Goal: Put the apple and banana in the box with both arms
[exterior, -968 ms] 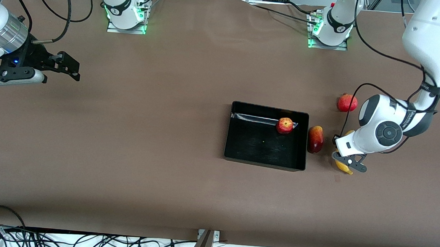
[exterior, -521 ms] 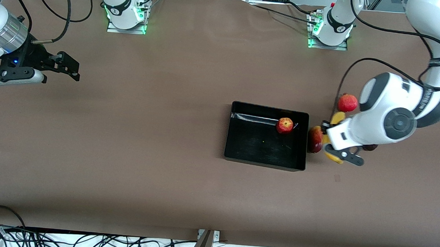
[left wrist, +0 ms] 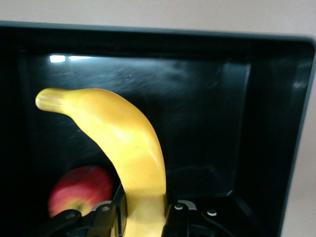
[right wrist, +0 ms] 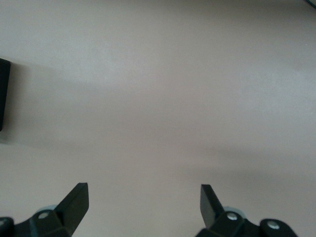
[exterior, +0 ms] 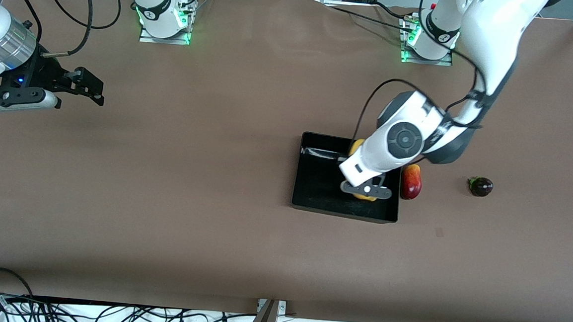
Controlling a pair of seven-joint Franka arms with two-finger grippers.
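Observation:
My left gripper (exterior: 366, 188) is shut on the yellow banana (exterior: 356, 146) and holds it over the black box (exterior: 314, 202). In the left wrist view the banana (left wrist: 123, 143) curves up from between the fingers, with the box floor (left wrist: 207, 123) below it. The red apple (left wrist: 79, 190) lies in the box under the banana; the arm hides it in the front view. My right gripper (exterior: 92, 89) is open and empty, waiting over the table at the right arm's end; its wrist view (right wrist: 143, 197) shows mostly bare table.
A dark red-yellow mango (exterior: 411, 182) lies on the table just beside the box, toward the left arm's end. A small dark purple fruit (exterior: 480, 186) lies farther toward that end. The box's corner (right wrist: 4, 94) shows in the right wrist view.
My left gripper has lifted the banana off the table and carried it past the mango to over the box. The uniformly red fruit is now hidden; the dark purple fruit is uncovered. The right arm has not moved.

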